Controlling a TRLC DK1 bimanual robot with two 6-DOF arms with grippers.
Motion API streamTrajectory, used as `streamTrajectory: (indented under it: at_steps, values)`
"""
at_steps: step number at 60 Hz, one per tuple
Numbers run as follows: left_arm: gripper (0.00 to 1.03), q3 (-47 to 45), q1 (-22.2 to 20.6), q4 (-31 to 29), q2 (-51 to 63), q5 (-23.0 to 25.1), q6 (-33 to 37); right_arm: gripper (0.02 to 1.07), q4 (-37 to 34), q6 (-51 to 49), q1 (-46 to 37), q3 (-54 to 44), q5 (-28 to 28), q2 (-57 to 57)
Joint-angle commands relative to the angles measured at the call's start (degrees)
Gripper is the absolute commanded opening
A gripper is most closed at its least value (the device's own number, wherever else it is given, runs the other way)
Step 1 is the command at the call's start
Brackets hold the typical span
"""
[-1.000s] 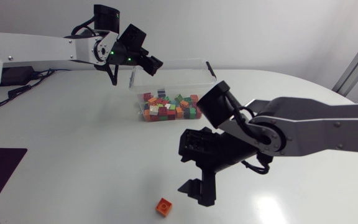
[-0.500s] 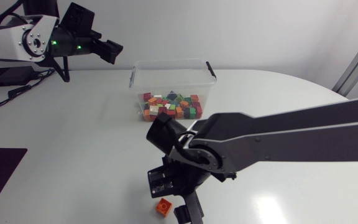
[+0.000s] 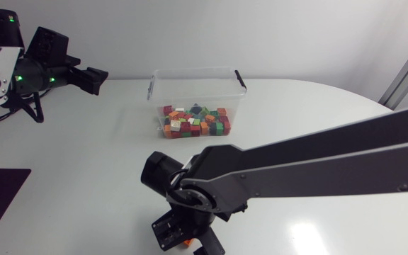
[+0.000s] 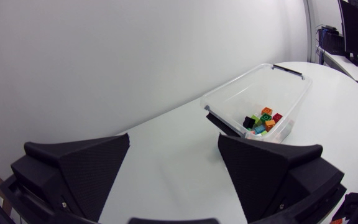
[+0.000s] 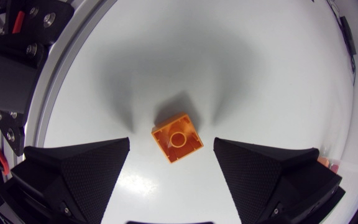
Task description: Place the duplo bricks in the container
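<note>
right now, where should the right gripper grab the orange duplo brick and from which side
Take the orange duplo brick by two opposite flat side walls, coming straight down from above. It sits upside down on the table, under the open fingers, but turned diagonally to them, so I'd rotate the wrist first to meet faces, not corners.

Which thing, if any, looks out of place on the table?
One orange brick lies alone on the table, far from the container that holds the other bricks. It sits between the open fingers of the right gripper, turned at an angle to them, untouched.
</note>
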Motion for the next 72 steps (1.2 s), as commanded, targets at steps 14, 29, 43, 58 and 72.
streamTrajectory:
  at_steps: [14,29,43,58,72]
  values:
    - [0.99,-8.40,3.89,2.10,-7.58,2.39,0.95,0.97,1.02,-9.07,2.12,-1.12,4.85,1.34]
    - [0.99,-11.56,6.00,1.92,-11.19,4.94,2.00,0.96,0.67,-14.69,2.03,-0.07,6.70,1.96]
    - [0.99,-17.10,7.41,3.24,-16.19,4.94,1.65,0.83,-2.23,-18.03,1.85,3.63,6.34,3.63]
    - [0.99,-21.93,8.90,3.68,-20.06,4.85,1.39,0.52,-3.20,-18.83,2.64,5.03,5.82,4.42]
    - [0.99,-24.31,8.99,3.68,-21.91,4.85,1.30,0.27,-2.40,-17.86,3.61,3.89,5.03,4.86]
